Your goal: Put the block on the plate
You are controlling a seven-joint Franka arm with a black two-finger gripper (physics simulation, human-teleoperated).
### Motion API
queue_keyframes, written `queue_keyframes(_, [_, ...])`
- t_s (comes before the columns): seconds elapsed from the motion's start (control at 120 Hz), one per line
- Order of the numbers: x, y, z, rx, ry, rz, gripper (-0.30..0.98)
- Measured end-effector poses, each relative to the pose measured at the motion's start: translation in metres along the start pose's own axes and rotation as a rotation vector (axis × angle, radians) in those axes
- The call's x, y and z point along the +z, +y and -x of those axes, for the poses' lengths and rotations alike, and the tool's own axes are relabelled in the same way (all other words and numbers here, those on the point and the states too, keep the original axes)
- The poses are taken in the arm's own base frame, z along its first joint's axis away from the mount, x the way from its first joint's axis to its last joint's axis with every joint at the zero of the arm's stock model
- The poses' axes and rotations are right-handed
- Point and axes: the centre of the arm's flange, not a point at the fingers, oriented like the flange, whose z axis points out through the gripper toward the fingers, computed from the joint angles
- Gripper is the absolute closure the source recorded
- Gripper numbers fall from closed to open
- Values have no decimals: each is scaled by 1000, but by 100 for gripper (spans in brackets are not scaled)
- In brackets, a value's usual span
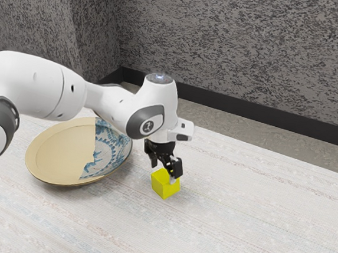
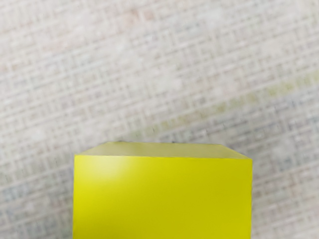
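In the exterior view my gripper [image 1: 164, 172] is low over the yellow block [image 1: 165, 188], its lower end overlapping the block's top. Part of that top face is hidden behind it, and whether it holds the block cannot be told. The block looks upright on the table, right of the plate [image 1: 60, 152] in the exterior view. The plate is round and wide, half plain tan and half patterned in blue and white. From the wrist view, the yellow block [image 2: 162, 199] looms large at the lower edge, close under my hand.
A pale, streaked cloth-like surface covers the table [image 1: 256, 217]. Behind it rises a mottled grey wall [image 1: 241, 44] with a dark baseboard. My arm reaches across above the plate's far side.
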Motion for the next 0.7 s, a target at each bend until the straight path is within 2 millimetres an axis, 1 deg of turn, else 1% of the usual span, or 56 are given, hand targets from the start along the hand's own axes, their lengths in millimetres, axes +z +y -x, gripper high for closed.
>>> queue_keyframes(0.283, [26,-3,0,-21,-22,0,0])
queue_keyframes(0.4, [31,-3,0,-27,-28,1,1])
queue_keyframes(0.483, [35,-2,0,-30,-32,1,7])
queue_keyframes(0.625, [33,-2,-1,-34,-27,1,22])
queue_keyframes(0.7, [33,-2,-1,-36,-26,0,26])
